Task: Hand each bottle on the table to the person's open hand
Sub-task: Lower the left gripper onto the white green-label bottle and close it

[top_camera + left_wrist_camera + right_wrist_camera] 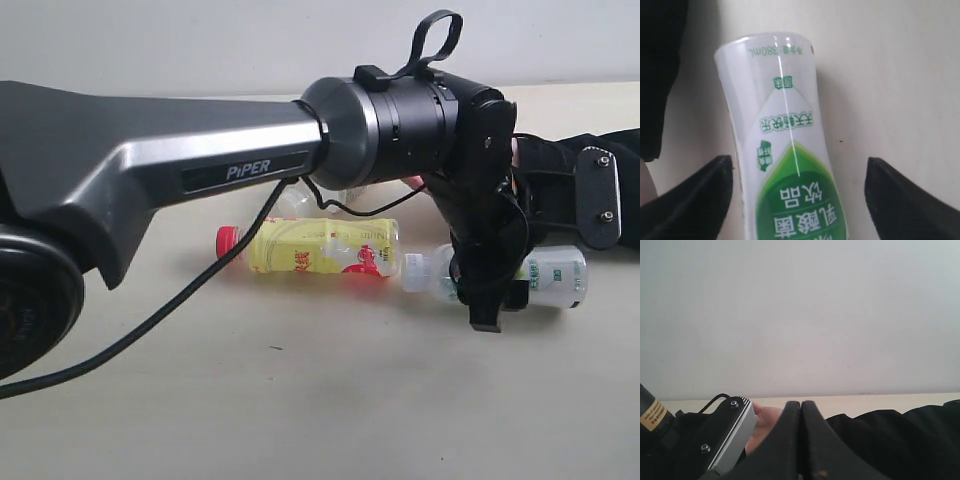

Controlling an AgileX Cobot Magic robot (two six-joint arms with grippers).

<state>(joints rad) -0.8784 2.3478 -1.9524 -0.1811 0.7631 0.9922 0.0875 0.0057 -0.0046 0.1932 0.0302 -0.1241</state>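
A squarish white bottle with a green leaf [785, 150] lies on its side on the table [300, 400]. In the exterior view this bottle [545, 277] shows a white cap. My left gripper [799, 161] points down over it, open, one finger on each side and neither touching. The left gripper [488, 300] partly covers its middle. A yellow bottle with a red cap [320, 247] lies to its left. A clear bottle [295, 200] is mostly hidden behind my arm. My right gripper [801, 402] is shut and empty. Behind it shows part of the person's hand [765, 427].
My left arm [200, 160] crosses the exterior view and hides the back of the table. The person's black sleeve [890, 440] lies at the far right [615, 140]. A silver camera housing [730, 435] sits on the left gripper. A black cable [150, 320] hangs over the table.
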